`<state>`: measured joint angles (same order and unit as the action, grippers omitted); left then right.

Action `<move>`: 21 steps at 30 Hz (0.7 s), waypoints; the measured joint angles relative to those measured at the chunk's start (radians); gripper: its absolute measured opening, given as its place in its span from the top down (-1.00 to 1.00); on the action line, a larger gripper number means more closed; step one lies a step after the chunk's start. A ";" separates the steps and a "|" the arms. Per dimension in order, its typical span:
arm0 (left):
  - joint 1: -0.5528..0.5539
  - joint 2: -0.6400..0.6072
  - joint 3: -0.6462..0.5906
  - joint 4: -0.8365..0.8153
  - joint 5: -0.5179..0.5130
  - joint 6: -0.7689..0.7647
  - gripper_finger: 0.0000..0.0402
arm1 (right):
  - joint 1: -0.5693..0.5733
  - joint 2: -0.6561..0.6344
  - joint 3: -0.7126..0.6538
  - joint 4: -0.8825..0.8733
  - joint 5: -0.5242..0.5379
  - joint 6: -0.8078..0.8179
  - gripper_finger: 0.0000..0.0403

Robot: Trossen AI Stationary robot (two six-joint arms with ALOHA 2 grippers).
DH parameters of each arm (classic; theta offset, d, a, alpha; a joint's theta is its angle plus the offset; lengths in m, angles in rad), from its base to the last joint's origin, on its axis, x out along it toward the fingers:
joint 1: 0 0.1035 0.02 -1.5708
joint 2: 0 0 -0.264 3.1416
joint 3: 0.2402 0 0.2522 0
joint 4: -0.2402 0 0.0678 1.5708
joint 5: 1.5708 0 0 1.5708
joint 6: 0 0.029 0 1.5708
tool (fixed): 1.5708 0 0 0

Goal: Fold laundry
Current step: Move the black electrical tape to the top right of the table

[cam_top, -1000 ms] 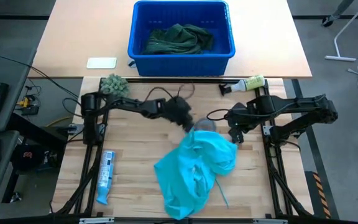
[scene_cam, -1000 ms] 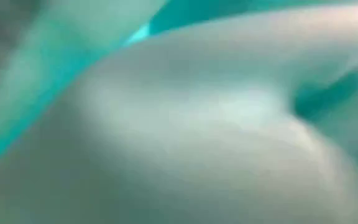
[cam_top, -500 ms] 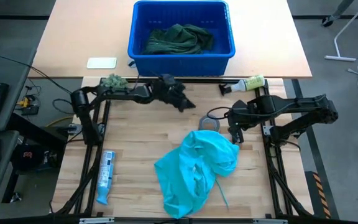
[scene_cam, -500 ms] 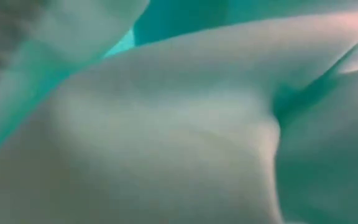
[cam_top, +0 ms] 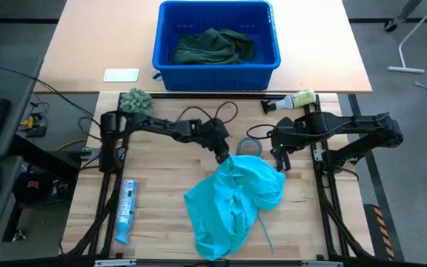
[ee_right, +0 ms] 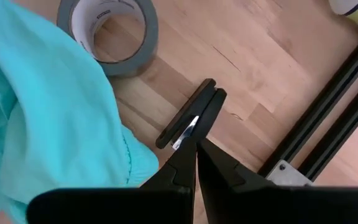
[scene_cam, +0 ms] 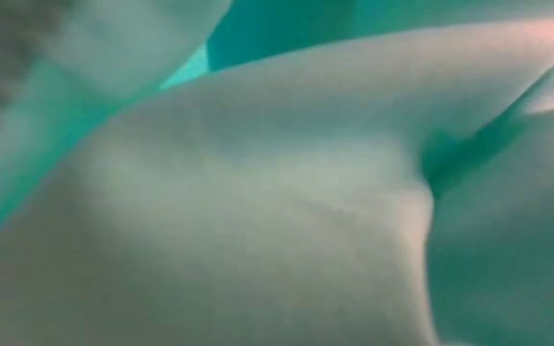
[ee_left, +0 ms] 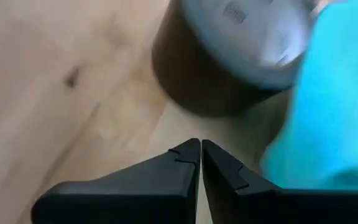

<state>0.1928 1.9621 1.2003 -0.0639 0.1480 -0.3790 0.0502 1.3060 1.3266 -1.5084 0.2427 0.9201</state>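
Clenched on nothing, the left gripper (cam_top: pixel 223 156) is held just above the wood at the far edge of the turquoise shirt (cam_top: pixel 236 200), beside the tape roll (cam_top: pixel 249 146); half a second ago it was swung back near the bin (cam_top: pixel 215 63), so it has been brought in to the cloth again. No fold has been made: the shirt is left crumpled mid-table, and it is draped over the low camera. The right gripper (cam_top: pixel 279 160), likewise pressed shut and empty, is parked just beside the shirt. A dark green garment (cam_top: pixel 213 46) is waiting in the bin.

Turquoise shirt (scene_cam: pixel 277 192) blurs and fills the whole low view.
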 joint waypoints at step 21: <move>0.053 0.123 0.373 0.033 0.049 0.119 1.00 | -0.035 0.015 -0.004 0.081 0.021 0.152 1.00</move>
<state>0.2463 2.0849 1.5730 -0.0312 0.1970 -0.2599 0.0155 1.3211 1.3221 -1.4274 0.2636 1.0722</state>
